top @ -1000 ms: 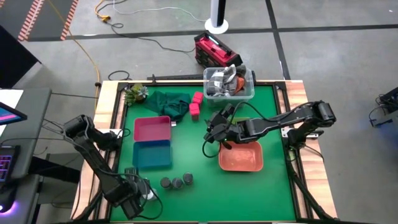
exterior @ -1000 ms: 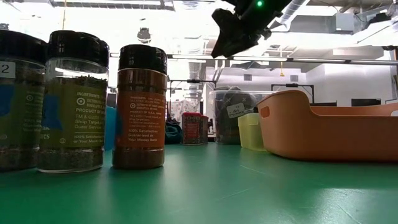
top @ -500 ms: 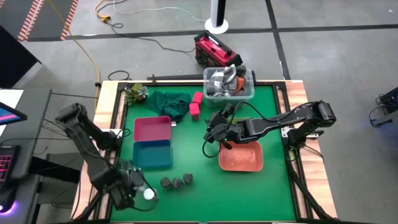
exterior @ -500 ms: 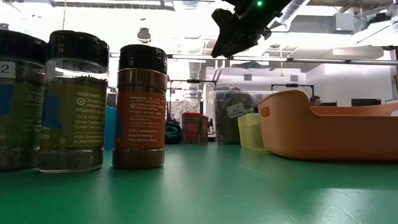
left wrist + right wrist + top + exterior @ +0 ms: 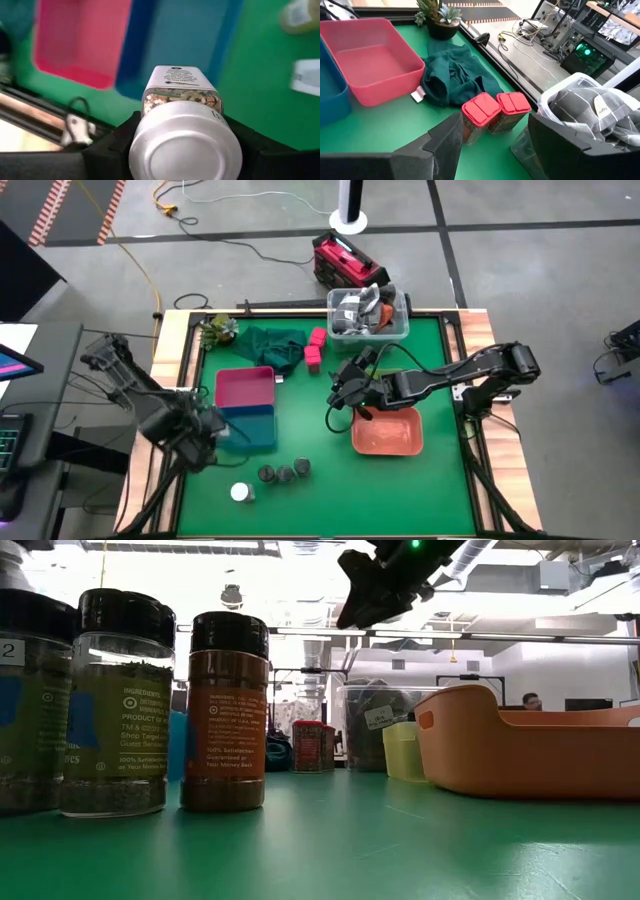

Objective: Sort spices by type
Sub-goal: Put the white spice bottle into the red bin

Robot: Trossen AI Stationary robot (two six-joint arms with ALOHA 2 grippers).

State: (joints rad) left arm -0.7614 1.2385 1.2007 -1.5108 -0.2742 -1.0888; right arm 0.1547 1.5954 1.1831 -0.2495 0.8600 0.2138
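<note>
Left-center of the high view, left pincer [image 5: 205, 435] is pinching a white-topped jar [image 5: 182, 130] by the blue tray [image 5: 250, 425]. Next: lower w/ care, release. Right pincer [image 5: 345, 392] spread, mid-frame.

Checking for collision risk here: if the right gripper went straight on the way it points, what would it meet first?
Most likely the two red-lidded spice jars standing between the fingers of the right gripper in its wrist view, with the green cloth just beyond; depth is uncertain.

Robotics lab: concrete floor [image 5: 540, 260], loose cables [image 5: 250, 245], ceiling pipework [image 5: 450, 635], electronics rack [image 5: 582, 52].
</note>
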